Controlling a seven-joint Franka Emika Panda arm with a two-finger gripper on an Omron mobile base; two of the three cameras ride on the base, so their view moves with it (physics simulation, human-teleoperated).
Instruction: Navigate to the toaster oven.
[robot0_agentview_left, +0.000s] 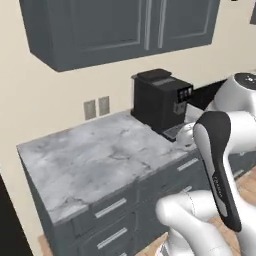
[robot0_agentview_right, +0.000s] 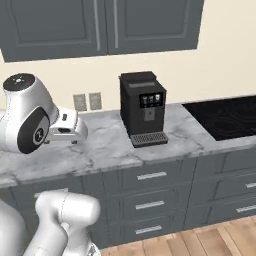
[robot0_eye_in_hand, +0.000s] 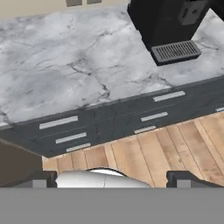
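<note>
From the left base view, the robot faces a marble-topped table (robot0_agentview_left: 95, 160) with grey drawers below, a tall black coffee machine (robot0_agentview_left: 160, 100) at its far right end, two wall outlets (robot0_agentview_left: 96, 107) on the cream wall and dark cupboards (robot0_agentview_left: 120, 27) above; no toaster oven stands here, so the goal is judged not yet reached. In the right base view the same coffee machine (robot0_agentview_right: 142, 107) sits mid-table, with a flat black cooktop (robot0_agentview_right: 225, 116) set into the top to its right, and again nothing boxy with three knobs and a glass door appears. The hand view looks down on the table edge (robot0_eye_in_hand: 100, 105), the drawer fronts, the coffee machine's drip grille (robot0_eye_in_hand: 176, 51) and the wooden floor (robot0_eye_in_hand: 166, 148). The pincer (robot0_eye_in_hand: 112, 179) shows two dark tips set wide apart with nothing between them. The base probably needs to drive on along the kitchen until the toaster oven comes into sight.
</note>
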